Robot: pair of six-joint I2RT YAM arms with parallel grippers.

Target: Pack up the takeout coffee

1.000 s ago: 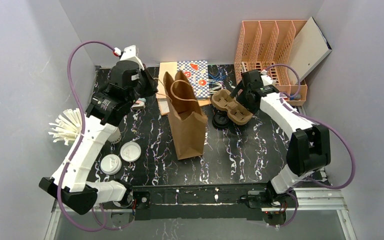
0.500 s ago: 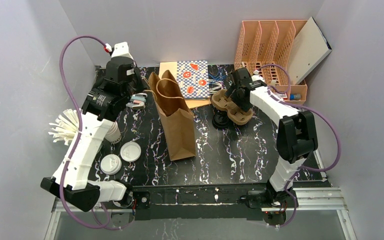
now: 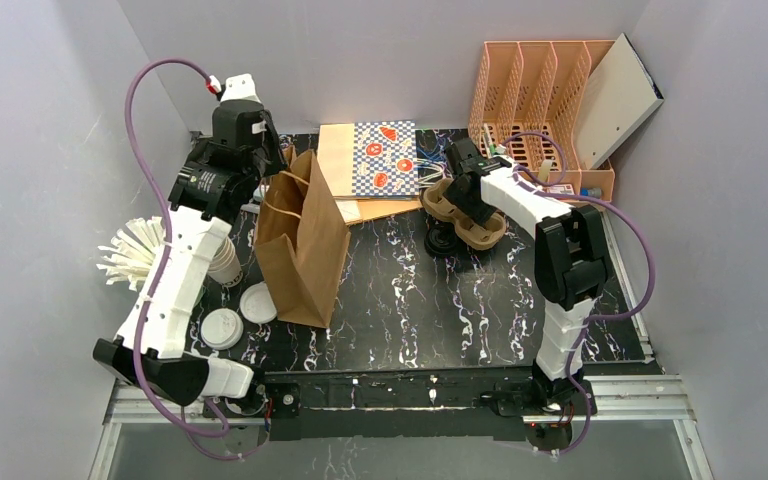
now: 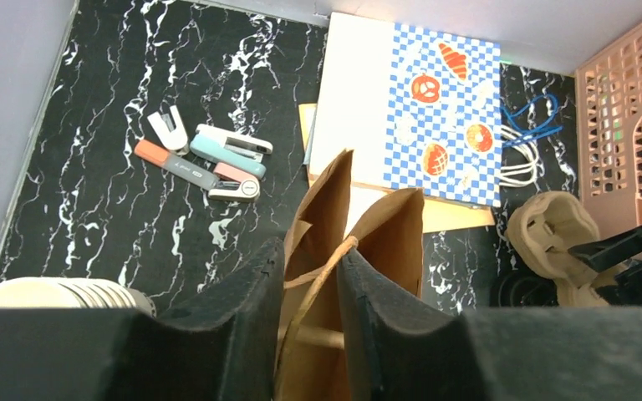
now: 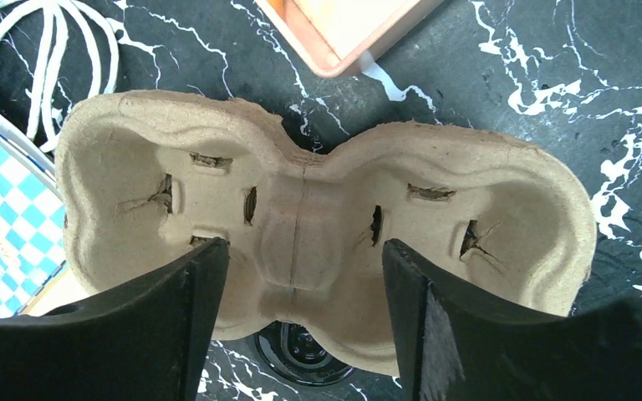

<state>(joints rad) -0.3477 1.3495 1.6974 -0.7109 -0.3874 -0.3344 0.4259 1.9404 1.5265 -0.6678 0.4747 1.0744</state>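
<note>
Two loose white lids (image 3: 222, 327) (image 3: 258, 302) lie at the table's left front, one partly behind the brown paper bag (image 3: 300, 250). The bag leans to the left. My left gripper (image 3: 278, 170) is at the bag's top. In the left wrist view my left gripper (image 4: 311, 251) is narrowly open, and the bag's (image 4: 384, 242) cord handle (image 4: 334, 259) runs between the jaws and touches the right finger. My right gripper (image 3: 463, 195) hangs open over the pulp cup carrier (image 3: 475, 225). In the right wrist view my right gripper (image 5: 303, 246) straddles the carrier's (image 5: 326, 167) middle.
A stack of lidless cream cups (image 3: 225, 262) and a bundle of white stirrers (image 3: 135, 250) sit at the left. A black lid (image 5: 309, 363) lies under the carrier. At the back are a checkered package (image 3: 385, 155), a peach file organiser (image 3: 540, 90), staplers and markers (image 4: 217, 159) and cables (image 4: 527, 150).
The left arm has dragged the bag leftward by its handle and the jaws have loosened. The right gripper has moved left over the carrier and narrowed a little.
</note>
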